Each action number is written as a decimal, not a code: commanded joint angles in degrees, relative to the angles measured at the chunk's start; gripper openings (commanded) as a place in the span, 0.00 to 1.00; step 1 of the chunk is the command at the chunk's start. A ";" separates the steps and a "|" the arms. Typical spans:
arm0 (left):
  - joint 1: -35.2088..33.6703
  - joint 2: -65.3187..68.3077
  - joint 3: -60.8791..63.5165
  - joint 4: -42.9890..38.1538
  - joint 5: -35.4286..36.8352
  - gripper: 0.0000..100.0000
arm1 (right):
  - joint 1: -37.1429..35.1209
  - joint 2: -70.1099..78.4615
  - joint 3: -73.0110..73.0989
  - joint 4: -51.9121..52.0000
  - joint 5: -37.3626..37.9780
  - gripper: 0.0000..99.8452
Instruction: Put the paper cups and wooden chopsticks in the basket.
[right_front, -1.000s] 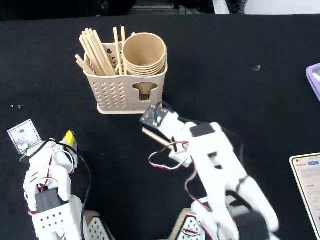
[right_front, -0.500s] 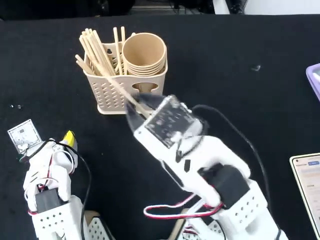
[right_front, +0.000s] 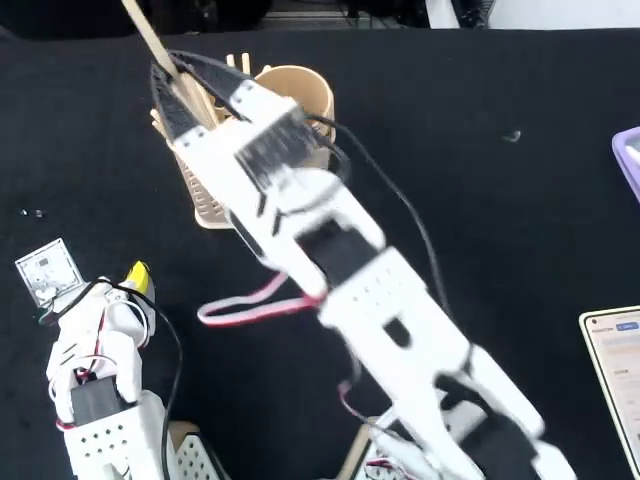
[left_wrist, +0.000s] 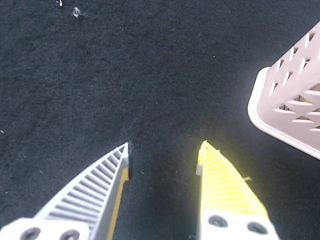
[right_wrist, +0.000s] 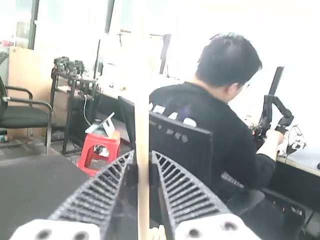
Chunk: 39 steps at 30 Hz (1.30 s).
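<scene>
The right gripper (right_front: 165, 70), in the upper left of the high view over the beige perforated plastic basket (right_front: 212, 205), has its black jaws clamped on one pale wooden chopstick (right_front: 140, 25) slanting toward the top edge. The stacked tan paper cups (right_front: 312, 92) sit in the basket. At lower left, the left gripper (left_wrist: 165, 146) is spread wide above the black table (right_front: 500, 220), holding nothing.

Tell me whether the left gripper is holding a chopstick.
No, the left gripper stands open over the black table, with nothing in it.
</scene>
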<state>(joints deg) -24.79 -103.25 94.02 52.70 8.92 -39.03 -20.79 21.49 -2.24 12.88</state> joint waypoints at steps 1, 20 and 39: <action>-0.04 0.09 -0.48 -1.32 0.26 0.22 | 3.60 7.43 -8.31 -1.58 -0.53 0.01; -0.04 0.09 -0.48 -1.32 0.26 0.22 | 4.57 1.27 -7.78 13.54 -0.62 0.10; 3.56 0.09 -5.49 3.43 -11.25 0.06 | 36.13 -68.53 31.25 67.34 -0.62 0.01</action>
<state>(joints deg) -25.93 -103.34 91.91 55.43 1.63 -9.41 -78.73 44.53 64.84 12.88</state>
